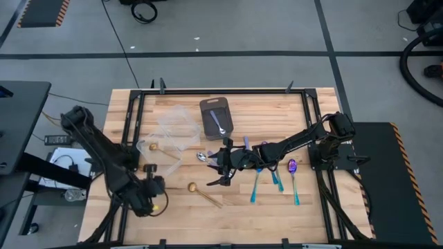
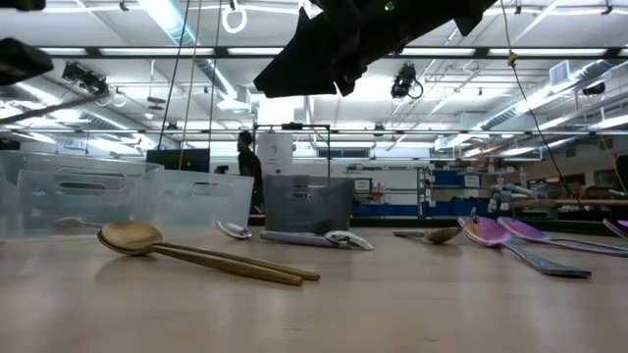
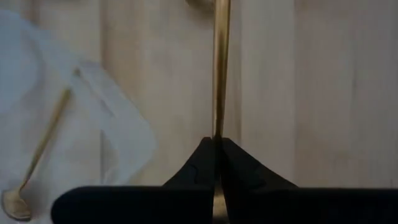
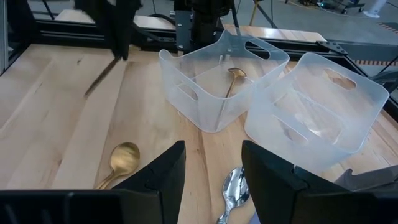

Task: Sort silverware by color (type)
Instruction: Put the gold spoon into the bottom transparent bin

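You have: four gold spoons [image 1: 205, 194], several silver spoons [image 1: 219, 124], four teal-handled spoons [image 1: 293, 181], two clear tubs [image 4: 219, 84], one grey tray [image 1: 216, 118].

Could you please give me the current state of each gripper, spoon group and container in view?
left gripper: shut on a gold spoon, above the table's left front.
right gripper: open, empty, over a silver spoon lying mid-table.
second and fourth gold spoons: lying loose on the table.
third gold spoon: inside a clear tub.
other clear tub: tilted.
grey tray: holds one silver spoon.
teal-handled spoons: loose, by the right arm.
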